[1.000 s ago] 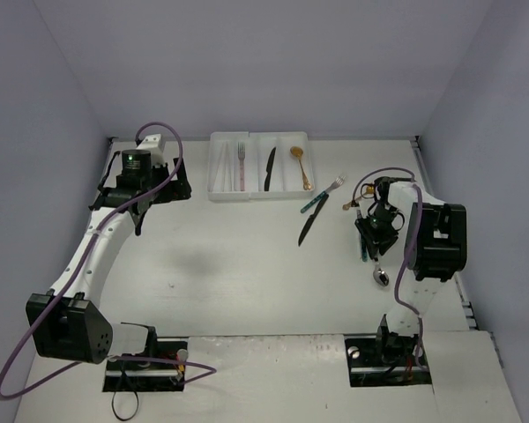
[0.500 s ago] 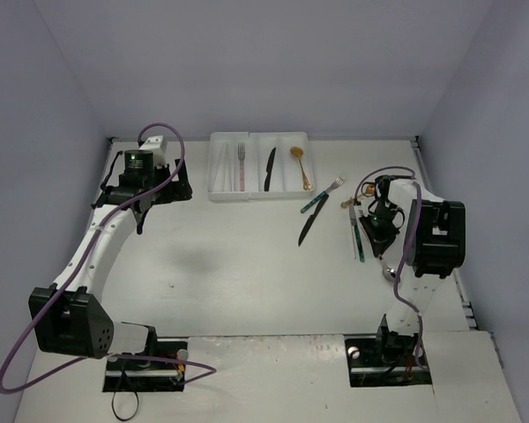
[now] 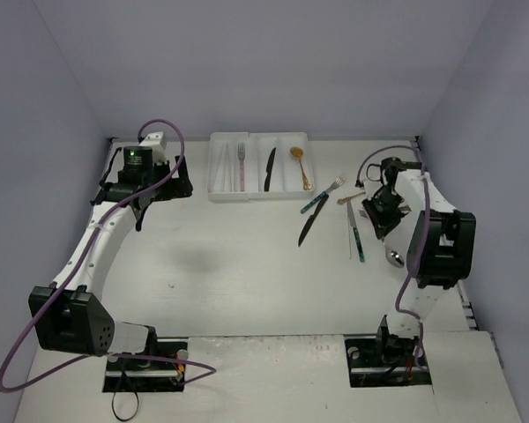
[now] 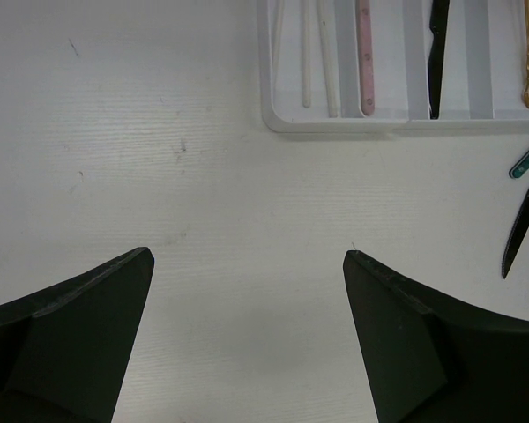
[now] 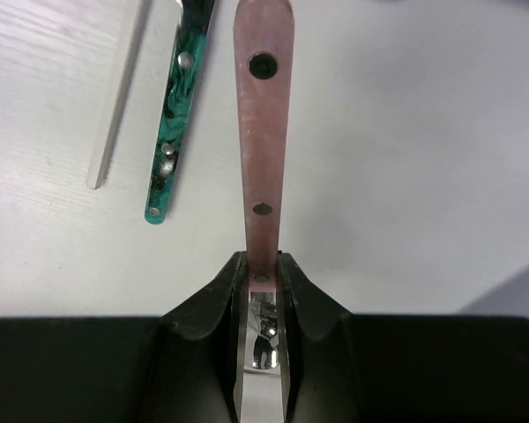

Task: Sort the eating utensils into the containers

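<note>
A: Nearest first. What has the right arm got?

B: The right pincer (image 5: 263,264) is pressed together on the pink-handled spoon (image 5: 264,132), gripping it where the handle meets the steel. The spoon's long axis runs near to far, with the bowl toward the near edge of the table (image 3: 229,264) and the handle pointing at the far wall.

A: Same as a second ago?

B: No. The pincer and the bowl were closer to the arm's base then. Both now sit farther back, and the teal-handled piece (image 3: 359,240) lies uncovered just to their left, roughly parallel to the spoon.

A: And beyond that?

B: A black knife (image 3: 307,229) and a teal-handled fork (image 3: 322,196) lie loose on a slant, side by side, their far ends leaning right. Neither has moved.

A: The left arm?

B: It is over the far left of the table. The left pincer (image 4: 247,326) is spread wide above bare table and holds nothing. It hasn't really shifted.

A: Farthest back?

B: The tray (image 3: 213,167). Its slots run near to far. A pink-handled fork (image 3: 242,163), a second black knife (image 3: 270,167) and a gold spoon (image 3: 300,166) lie lengthwise inside, left to right.
</note>
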Available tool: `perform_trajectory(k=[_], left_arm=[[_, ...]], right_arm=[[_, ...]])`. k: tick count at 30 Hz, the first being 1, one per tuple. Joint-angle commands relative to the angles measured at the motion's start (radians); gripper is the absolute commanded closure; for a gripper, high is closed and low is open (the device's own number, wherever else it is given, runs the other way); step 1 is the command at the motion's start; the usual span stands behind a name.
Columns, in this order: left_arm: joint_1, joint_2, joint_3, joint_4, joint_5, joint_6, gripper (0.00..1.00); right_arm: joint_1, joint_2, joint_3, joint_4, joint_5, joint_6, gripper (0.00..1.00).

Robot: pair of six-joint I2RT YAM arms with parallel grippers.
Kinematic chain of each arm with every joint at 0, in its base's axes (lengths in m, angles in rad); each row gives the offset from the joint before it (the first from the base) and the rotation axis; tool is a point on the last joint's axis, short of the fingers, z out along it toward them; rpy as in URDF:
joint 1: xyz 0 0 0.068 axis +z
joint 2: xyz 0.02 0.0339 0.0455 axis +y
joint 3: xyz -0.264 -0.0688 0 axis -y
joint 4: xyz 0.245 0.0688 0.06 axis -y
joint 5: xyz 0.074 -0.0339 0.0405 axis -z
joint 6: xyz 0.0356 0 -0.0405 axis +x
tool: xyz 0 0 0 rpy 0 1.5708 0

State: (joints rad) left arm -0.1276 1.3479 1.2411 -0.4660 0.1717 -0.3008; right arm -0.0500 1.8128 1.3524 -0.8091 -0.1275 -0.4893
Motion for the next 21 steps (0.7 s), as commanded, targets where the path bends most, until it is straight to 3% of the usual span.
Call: perform_trajectory(k=[1, 7, 11, 16, 19, 21], left_arm=[[0.011, -0.038, 0.058, 0.067, 0.154, 0.032, 0.12], [0.009, -0.054, 0.044, 0.226, 0.589, -0.006, 0.12], [-0.002, -0.024, 0.069, 0.247, 0.791, -0.035, 0.12], [-0.049, 0.025, 0.078, 0.231, 0.931, -0.050, 0.12], [-0.119, 0.055, 0.093, 0.139, 0.979, 0.010, 0.12], [-0.191, 0.074, 0.093, 0.098, 0.983, 0.049, 0.13]], right_arm=[[0.044, -0.225, 0.153, -0.061, 0.023, -0.183, 1.00], [0.215, -0.431, 0.169, 0.061, 0.048, -0.404, 1.00], [0.355, -0.611, -0.001, 0.221, 0.042, -0.649, 1.00], [0.497, -0.870, -0.295, 0.414, 0.007, -1.120, 1.00], [0.515, -0.990, -0.451, 0.517, -0.055, -1.404, 1.00], [0.516, -1.046, -0.531, 0.583, -0.121, -1.502, 1.00]])
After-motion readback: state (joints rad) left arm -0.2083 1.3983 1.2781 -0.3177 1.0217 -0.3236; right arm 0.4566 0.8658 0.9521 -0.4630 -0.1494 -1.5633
